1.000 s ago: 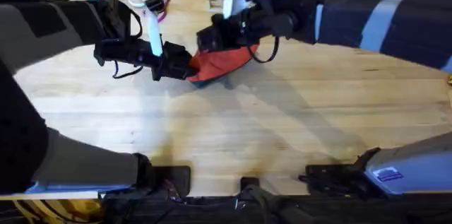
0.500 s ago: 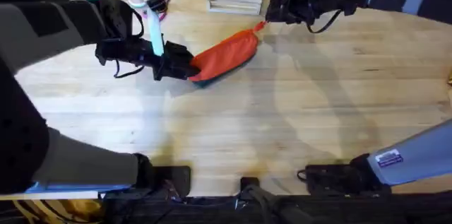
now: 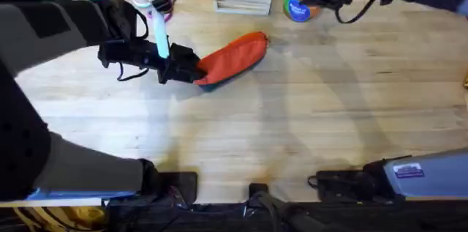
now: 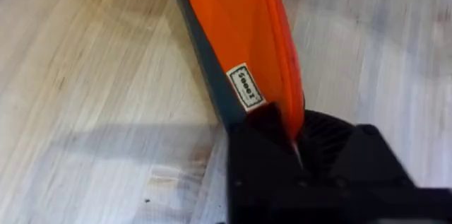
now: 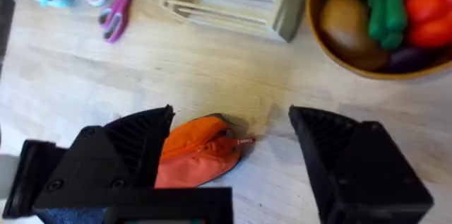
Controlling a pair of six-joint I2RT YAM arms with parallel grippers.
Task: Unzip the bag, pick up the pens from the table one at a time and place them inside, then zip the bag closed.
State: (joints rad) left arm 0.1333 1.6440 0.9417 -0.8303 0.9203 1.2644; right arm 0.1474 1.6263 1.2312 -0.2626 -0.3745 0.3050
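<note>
Left end effector [image 4: 296,150] clamps oval orange fabric bag [image 3: 232,58]; right end effector [image 5: 233,146] wide open, empty

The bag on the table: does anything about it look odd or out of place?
Nothing looks damaged or spilled. The bag lies askew on the table, one end clamped in the left pincer. Its zipper looks closed. The right pincer is open above the free end.

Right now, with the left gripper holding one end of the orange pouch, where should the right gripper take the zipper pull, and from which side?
Pinch the small zipper pull that sticks out past the free end of the orange pouch. Come from beyond that end, along the pouch's length, since the left gripper anchors the opposite end. The right gripper is open and above it.
</note>
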